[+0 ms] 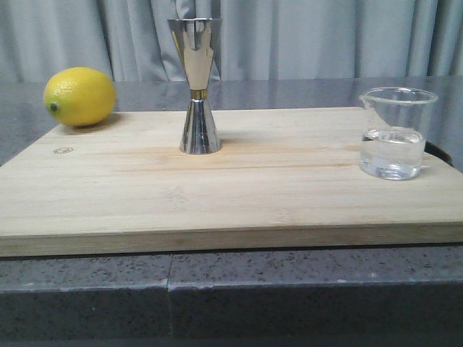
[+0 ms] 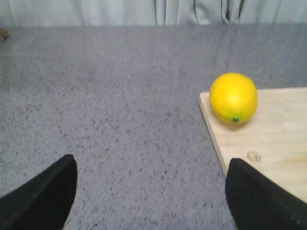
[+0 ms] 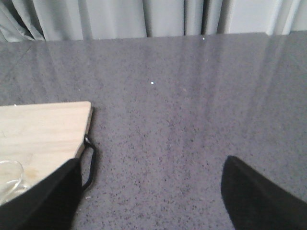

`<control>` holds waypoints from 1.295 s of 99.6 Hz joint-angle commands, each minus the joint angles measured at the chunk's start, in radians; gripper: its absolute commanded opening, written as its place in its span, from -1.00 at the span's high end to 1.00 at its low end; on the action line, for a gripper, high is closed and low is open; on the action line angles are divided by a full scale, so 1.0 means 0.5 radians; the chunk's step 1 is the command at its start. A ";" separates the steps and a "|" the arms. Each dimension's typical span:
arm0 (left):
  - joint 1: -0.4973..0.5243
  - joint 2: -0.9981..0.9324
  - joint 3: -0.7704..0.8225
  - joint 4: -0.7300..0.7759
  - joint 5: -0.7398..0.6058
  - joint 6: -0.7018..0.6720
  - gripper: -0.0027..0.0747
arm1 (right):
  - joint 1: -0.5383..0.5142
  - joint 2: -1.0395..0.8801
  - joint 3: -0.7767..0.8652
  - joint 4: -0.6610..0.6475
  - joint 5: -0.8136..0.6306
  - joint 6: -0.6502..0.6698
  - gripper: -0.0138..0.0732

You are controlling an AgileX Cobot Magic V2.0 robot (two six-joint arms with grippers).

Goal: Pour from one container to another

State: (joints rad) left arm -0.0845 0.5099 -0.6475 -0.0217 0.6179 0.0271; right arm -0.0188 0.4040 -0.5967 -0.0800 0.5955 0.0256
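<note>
Lemon (image 1: 79, 96): yellow, lying on a corner of the wooden cutting board (image 1: 217, 188), ahead of the left gripper (image 2: 149, 165), on the side of the finger that overlaps the board edge. A small engraved mark (image 2: 253, 155) sits between lemon and that finger. Black loop (image 3: 88, 163): attached to the board edge, just beside one finger of the right gripper (image 3: 151, 163). Grey speckled countertop (image 3: 192, 120): beneath and ahead of both grippers. Grey curtain (image 1: 304, 36): beyond the countertop.
</note>
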 commanded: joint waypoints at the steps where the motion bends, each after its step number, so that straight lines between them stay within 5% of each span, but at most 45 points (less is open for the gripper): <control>1: -0.004 0.139 -0.172 -0.060 0.081 0.141 -0.59 | -0.012 0.107 -0.123 -0.007 0.010 -0.008 -0.52; 45: -0.004 0.751 -0.270 -1.560 0.250 1.705 -0.59 | -0.012 0.242 -0.146 0.067 0.085 -0.008 -0.53; 60: -0.004 0.970 -0.270 -2.151 0.378 2.367 -0.59 | -0.012 0.242 -0.146 0.072 0.088 -0.008 -0.71; 97: -0.009 1.523 -0.270 -2.914 0.871 3.430 -0.59 | -0.012 0.242 -0.146 0.072 0.088 -0.012 -0.75; 129: -0.097 1.882 -0.270 -3.343 1.122 3.982 -0.59 | -0.012 0.242 -0.146 0.072 0.076 -0.012 -0.75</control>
State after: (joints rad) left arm -0.1017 1.4424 -0.7532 -1.5714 1.1150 1.9443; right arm -0.0188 0.5128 -0.6352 -0.0399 0.7011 0.0256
